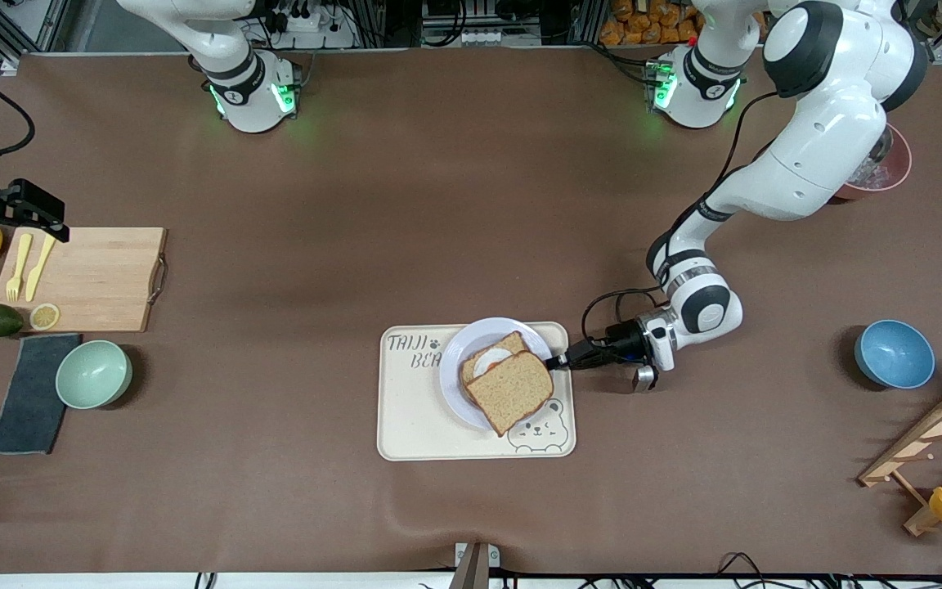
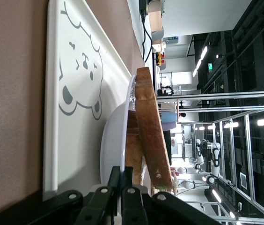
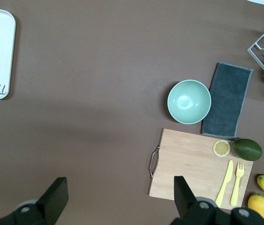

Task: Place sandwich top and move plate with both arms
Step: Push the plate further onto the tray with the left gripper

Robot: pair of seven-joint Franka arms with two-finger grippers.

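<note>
The left gripper point(image 1: 554, 363) is clamped on the plate's rim beside the light-brown wholemeal bread slice point(image 1: 510, 391), which leans on a darker slice bearing a fried egg point(image 1: 491, 357) on the small round pale lavender-white plate point(image 1: 452, 378). The plate sits on a cream rectangular tray point(image 1: 414, 425) printed with a bear and "TAIJI BEA…". The right gripper point(image 3: 118, 199) waits with fingers apart above the bare brown table point(image 3: 99, 140), beside a wooden cutting board point(image 3: 188, 159).

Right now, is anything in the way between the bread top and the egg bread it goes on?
Nothing visible. The left claw is shut on the plate's rim; the sandwich top lies tilted on the egg slice on the plate.
</note>
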